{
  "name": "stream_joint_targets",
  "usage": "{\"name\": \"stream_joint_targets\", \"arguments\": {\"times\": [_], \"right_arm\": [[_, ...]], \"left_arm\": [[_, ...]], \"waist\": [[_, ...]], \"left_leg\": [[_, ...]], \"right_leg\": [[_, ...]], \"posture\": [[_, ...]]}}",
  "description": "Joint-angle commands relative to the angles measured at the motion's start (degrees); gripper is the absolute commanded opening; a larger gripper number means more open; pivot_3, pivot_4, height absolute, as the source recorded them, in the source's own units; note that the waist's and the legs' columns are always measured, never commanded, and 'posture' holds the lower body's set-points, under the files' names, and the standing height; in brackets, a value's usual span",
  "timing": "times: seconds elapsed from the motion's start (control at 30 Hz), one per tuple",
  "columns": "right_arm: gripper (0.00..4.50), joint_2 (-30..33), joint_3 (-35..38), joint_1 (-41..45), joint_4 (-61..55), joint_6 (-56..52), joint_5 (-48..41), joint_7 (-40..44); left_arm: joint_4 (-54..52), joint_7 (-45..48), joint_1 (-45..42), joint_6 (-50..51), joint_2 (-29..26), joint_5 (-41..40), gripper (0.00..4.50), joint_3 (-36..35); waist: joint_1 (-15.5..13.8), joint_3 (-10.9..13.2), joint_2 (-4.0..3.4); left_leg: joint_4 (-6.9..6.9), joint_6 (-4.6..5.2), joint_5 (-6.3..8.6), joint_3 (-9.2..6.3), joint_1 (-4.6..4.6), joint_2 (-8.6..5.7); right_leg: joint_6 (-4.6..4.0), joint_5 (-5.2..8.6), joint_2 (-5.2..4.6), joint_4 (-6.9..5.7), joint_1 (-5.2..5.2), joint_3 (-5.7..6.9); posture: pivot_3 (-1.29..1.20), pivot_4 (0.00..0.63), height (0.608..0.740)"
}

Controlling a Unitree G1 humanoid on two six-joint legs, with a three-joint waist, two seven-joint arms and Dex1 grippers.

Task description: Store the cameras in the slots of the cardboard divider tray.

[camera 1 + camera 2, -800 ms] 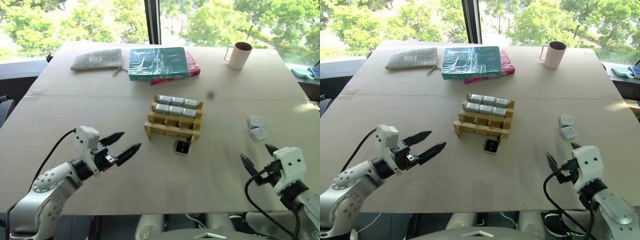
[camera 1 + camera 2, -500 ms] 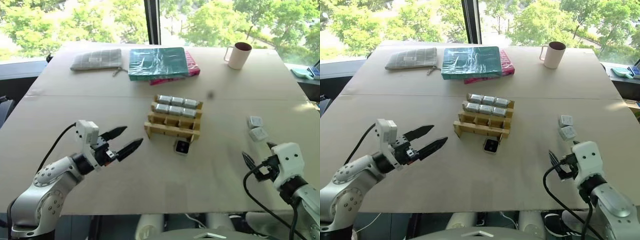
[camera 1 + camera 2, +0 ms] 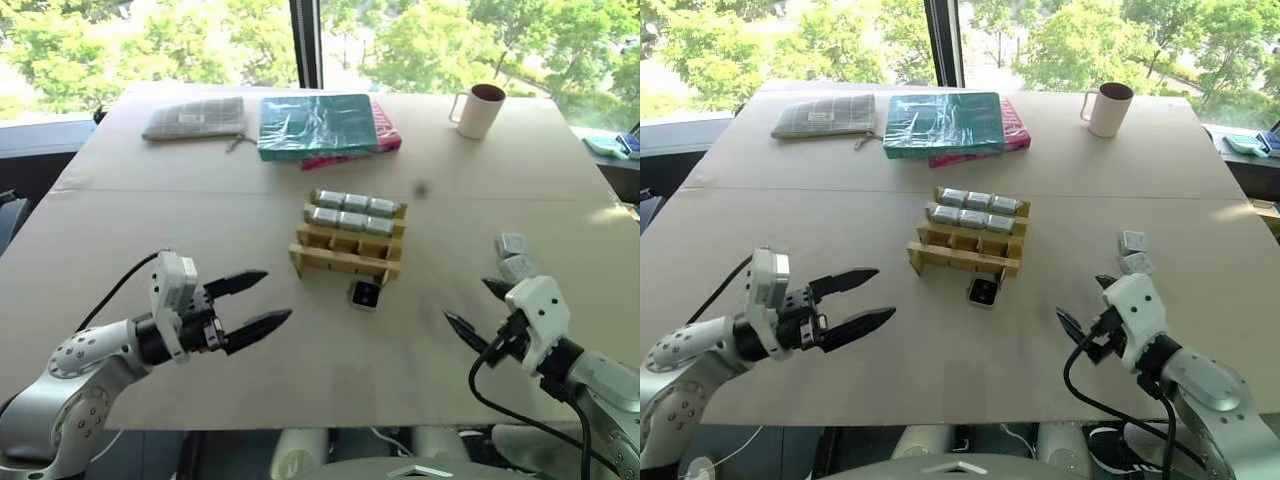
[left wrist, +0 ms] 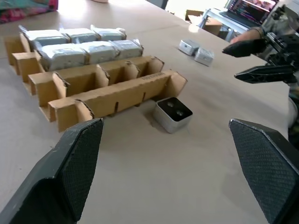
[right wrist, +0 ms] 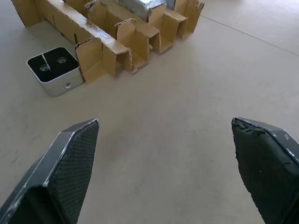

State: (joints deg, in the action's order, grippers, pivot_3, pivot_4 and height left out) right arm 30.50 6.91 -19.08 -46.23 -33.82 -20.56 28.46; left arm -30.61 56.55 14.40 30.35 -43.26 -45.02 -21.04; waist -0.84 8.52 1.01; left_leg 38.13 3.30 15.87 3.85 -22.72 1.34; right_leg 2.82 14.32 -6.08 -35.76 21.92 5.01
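Where sunlit, beige table (image 3: 200, 200) (windows behind)

A wide beige table (image 3: 200, 210) carries everything. Between the two open claws, further out, sits a tan cardboard divider tray (image 3: 345, 262), with a small silver-grey camera (image 3: 364, 294) touching its near edge. Two more silver cameras (image 3: 513, 256) lie just beyond the right claw (image 3: 478, 310). Far beyond the left claw (image 3: 258, 300) lie a grey checked pouch (image 3: 194, 118), a teal book (image 3: 316, 124) on a pink book (image 3: 385, 135), and a beige mug (image 3: 477, 110).
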Motion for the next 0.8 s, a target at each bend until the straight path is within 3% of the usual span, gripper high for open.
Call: {"name": "stream_joint_targets", "arguments": {"times": [0.03,0.2,0.5,0.8], "right_arm": [[4.5,1.23,-2.23,1.37,-1.16,0.39,-0.64,1.65],[4.5,4.17,-7.26,5.86,0.77,0.6,-2.29,7.27],[4.5,5.72,-16.89,19.32,9.58,6.62,2.51,13.97],[4.5,5.98,-17.57,19.83,11.33,8.19,2.66,15.69]], "left_arm": [[-2.69,0.72,0.68,-1.73,-0.29,0.21,4.49,-0.24],[-1.18,2.3,1.76,-3.6,-0.06,1.48,4.49,0.41],[1.22,4.03,1.87,-6.78,0.34,3.52,4.49,1.01],[1.0,4.14,4.7,-9.16,0.95,4.26,4.49,-0.01]], "waist": [[0.01,0.01,-0.01],[0.02,0.03,-0.03],[0.03,0.03,0.04],[-0.02,0.02,0.08]], "left_leg": [[0.0,0.0,0.0,0.0,0.0,0.0],[0.01,0.01,0.0,0.0,0.01,0.01],[0.08,0.27,-0.1,0.0,-0.02,0.0],[0.08,0.33,-0.08,0.01,-0.07,-0.02]], "right_leg": [[0.0,0.0,0.0,0.0,0.0,0.0],[0.0,0.0,0.0,0.0,0.0,0.01],[-0.01,-0.01,0.02,0.0,0.0,0.05],[0.0,-0.01,-0.05,0.07,-0.01,0.05]], "posture": [[0.0,0.15,0.74],[0.0,0.15,0.74],[0.0,0.15,0.74],[0.0,0.15,0.74]]}}
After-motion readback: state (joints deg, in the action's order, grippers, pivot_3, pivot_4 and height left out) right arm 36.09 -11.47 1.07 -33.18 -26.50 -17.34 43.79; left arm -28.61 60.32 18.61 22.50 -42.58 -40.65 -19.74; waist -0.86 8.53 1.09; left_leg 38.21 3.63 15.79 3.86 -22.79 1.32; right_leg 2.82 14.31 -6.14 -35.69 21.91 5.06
